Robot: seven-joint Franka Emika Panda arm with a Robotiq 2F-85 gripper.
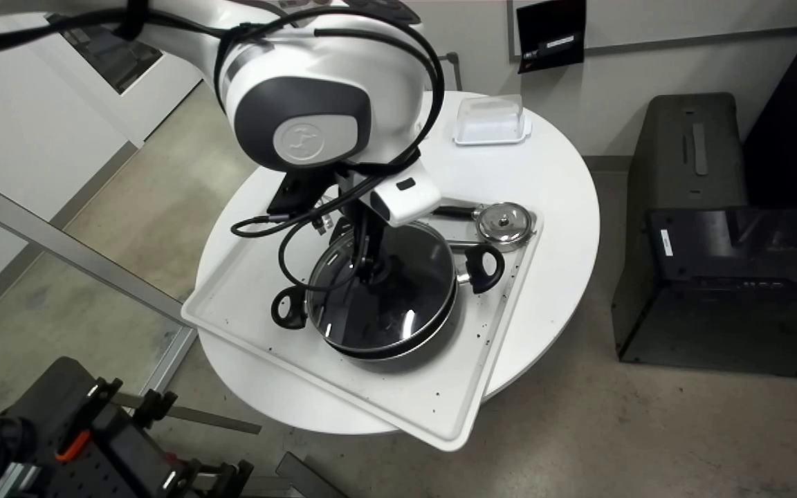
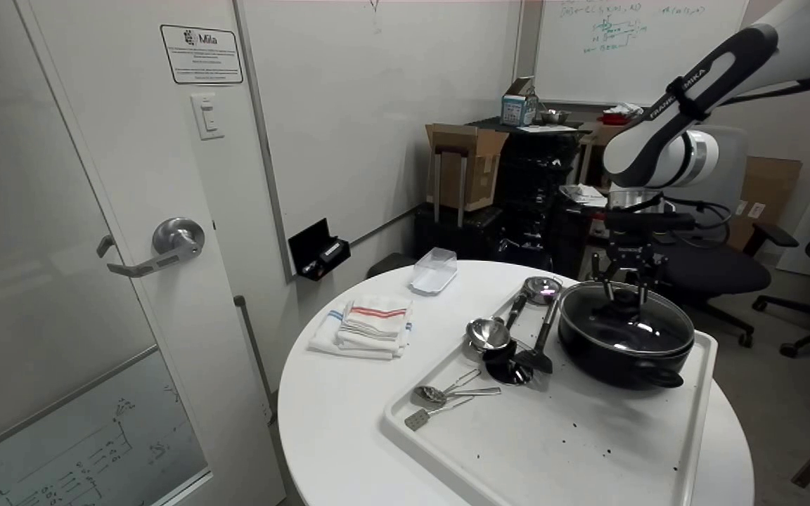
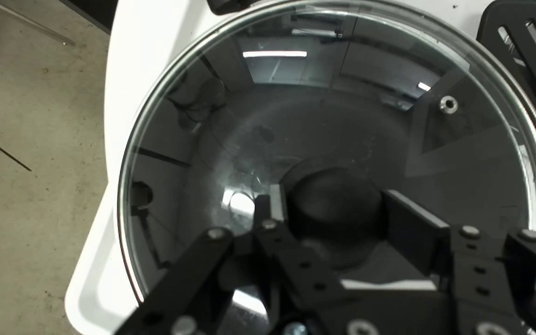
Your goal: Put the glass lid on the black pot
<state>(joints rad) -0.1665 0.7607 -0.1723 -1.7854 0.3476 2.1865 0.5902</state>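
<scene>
The glass lid (image 3: 342, 125) is a clear round disc with a metal rim and a dark knob (image 3: 338, 200). It lies over the mouth of the black pot (image 2: 598, 362), about as wide as the pot, and shows in both exterior views (image 1: 423, 297) (image 2: 651, 330). I cannot tell whether its rim is seated all round. The pot stands on the white tray, with its dark interior visible through the glass. My gripper (image 3: 335, 204) is above the lid's middle (image 2: 625, 289), one finger on each side of the knob. The pads are close against it and appear shut on it.
Pot handles (image 1: 485, 268) stick out at both sides. On the tray (image 1: 433, 415) by the pot lie a slotted spatula (image 2: 535, 360), a metal ladle (image 2: 488, 334) and small metal utensils (image 2: 429, 395). Folded towels (image 2: 373, 327) and a clear container (image 2: 435, 270) are on the round table.
</scene>
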